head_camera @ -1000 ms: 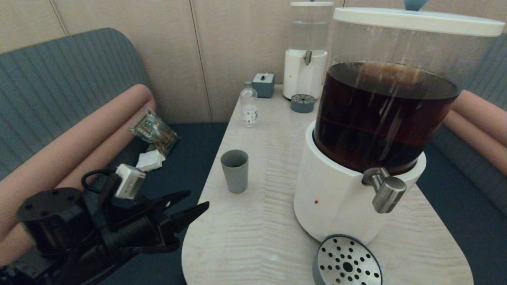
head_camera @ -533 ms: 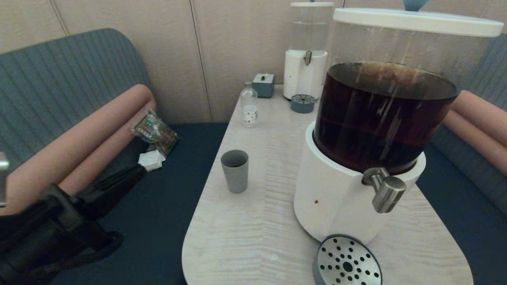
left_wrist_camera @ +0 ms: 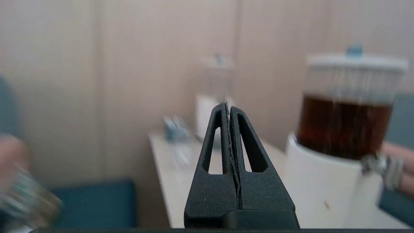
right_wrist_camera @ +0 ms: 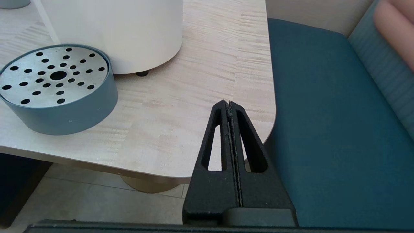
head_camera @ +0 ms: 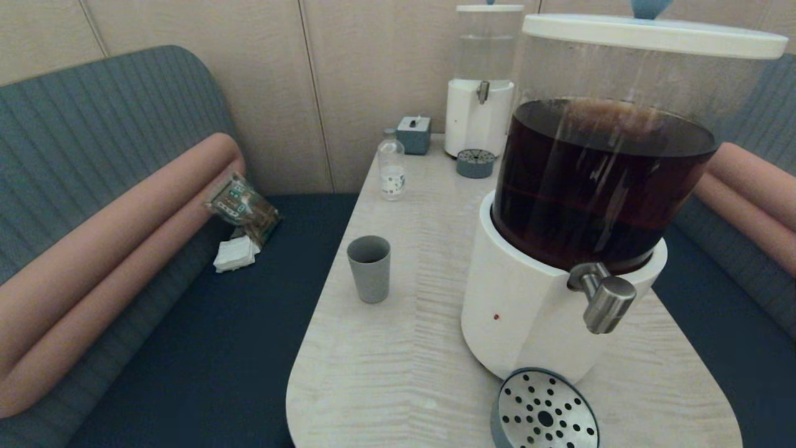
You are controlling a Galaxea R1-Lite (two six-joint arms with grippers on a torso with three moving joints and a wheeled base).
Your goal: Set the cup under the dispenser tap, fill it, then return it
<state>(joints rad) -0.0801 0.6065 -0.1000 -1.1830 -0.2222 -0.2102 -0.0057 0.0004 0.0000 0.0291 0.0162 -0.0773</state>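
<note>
The grey cup (head_camera: 369, 268) stands upright and alone on the pale table (head_camera: 398, 373), left of the big dispenser (head_camera: 578, 205) with dark brown liquid. The steel dispenser tap (head_camera: 604, 302) sticks out over the perforated drip tray (head_camera: 545, 410). Neither arm shows in the head view. In the left wrist view my left gripper (left_wrist_camera: 228, 105) is shut and empty, off the table's left side, pointing toward the dispenser (left_wrist_camera: 343, 129). My right gripper (right_wrist_camera: 228, 103) is shut and empty, low at the table's near right corner, beside the drip tray (right_wrist_camera: 55, 87).
A small clear bottle (head_camera: 392, 169), a grey box (head_camera: 413, 134) and a smaller clear-liquid dispenser (head_camera: 480, 87) with its own drip tray (head_camera: 475, 163) stand at the table's far end. A snack packet (head_camera: 241, 206) and tissue (head_camera: 235, 254) lie on the left bench.
My left arm has pulled back up and to the left, out of the head view. The cup stays where it stood.
</note>
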